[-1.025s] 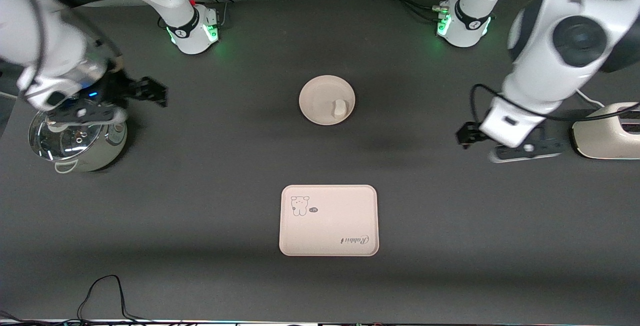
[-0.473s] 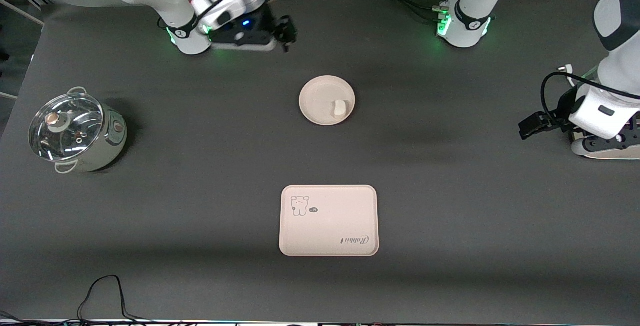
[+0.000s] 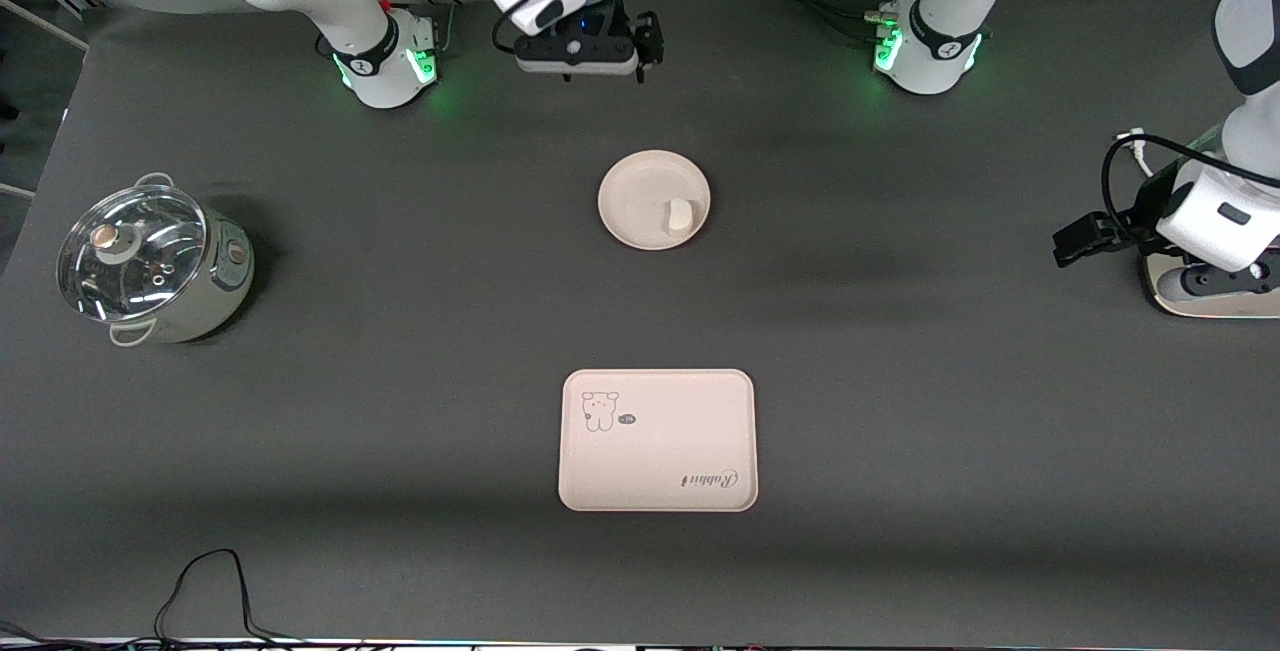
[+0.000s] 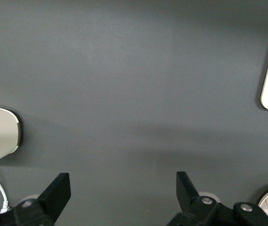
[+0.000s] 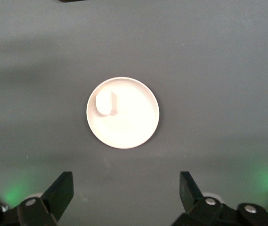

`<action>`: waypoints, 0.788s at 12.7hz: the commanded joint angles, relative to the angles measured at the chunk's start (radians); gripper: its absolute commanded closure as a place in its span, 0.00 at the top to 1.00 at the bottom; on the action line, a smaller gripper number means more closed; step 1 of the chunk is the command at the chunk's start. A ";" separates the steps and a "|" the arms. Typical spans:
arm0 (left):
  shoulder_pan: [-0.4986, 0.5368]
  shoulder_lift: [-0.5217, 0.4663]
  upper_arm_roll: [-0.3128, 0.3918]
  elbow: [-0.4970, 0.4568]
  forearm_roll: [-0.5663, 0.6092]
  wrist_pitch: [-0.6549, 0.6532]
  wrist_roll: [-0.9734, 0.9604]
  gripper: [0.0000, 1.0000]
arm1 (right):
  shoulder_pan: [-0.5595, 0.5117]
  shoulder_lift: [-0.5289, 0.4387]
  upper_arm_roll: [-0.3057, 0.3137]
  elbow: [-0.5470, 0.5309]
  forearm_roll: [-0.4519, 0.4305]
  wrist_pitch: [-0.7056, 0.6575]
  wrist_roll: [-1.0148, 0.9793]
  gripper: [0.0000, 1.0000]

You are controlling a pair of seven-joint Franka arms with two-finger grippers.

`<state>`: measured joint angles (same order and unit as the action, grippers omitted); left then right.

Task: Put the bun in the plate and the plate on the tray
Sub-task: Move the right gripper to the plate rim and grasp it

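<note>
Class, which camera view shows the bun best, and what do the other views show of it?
The right wrist view: the bun sits whole and large, in the plate by its rim. The front view shows it too, but smaller. The left wrist view shows only part of the bun, at the lower right edge.

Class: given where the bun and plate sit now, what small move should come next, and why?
Probably lower the open right gripper toward the plate rim. The bun already lies in the plate, the tray holds nothing, and the left gripper waits at its end of the table.

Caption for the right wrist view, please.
Open right hand above the table, looking down on the plate with the bun in it.
</note>
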<state>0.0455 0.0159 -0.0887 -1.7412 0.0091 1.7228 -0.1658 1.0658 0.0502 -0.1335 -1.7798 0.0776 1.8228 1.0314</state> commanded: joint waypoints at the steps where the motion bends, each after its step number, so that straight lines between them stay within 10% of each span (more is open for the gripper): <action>1: -0.006 0.006 -0.003 0.032 -0.008 -0.031 0.023 1.00 | 0.003 -0.050 -0.020 -0.185 0.014 0.165 -0.048 1.00; 5: 0.010 0.058 0.001 0.104 -0.008 -0.058 0.086 1.00 | -0.004 -0.072 -0.044 -0.467 0.042 0.511 -0.149 1.00; 10: 0.022 0.062 0.004 0.117 0.046 -0.061 0.100 1.00 | -0.020 0.051 -0.049 -0.607 0.310 0.805 -0.376 1.00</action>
<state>0.0644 0.0693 -0.0797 -1.6594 0.0229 1.6832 -0.0797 1.0495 0.0531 -0.1832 -2.3765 0.3039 2.5603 0.7300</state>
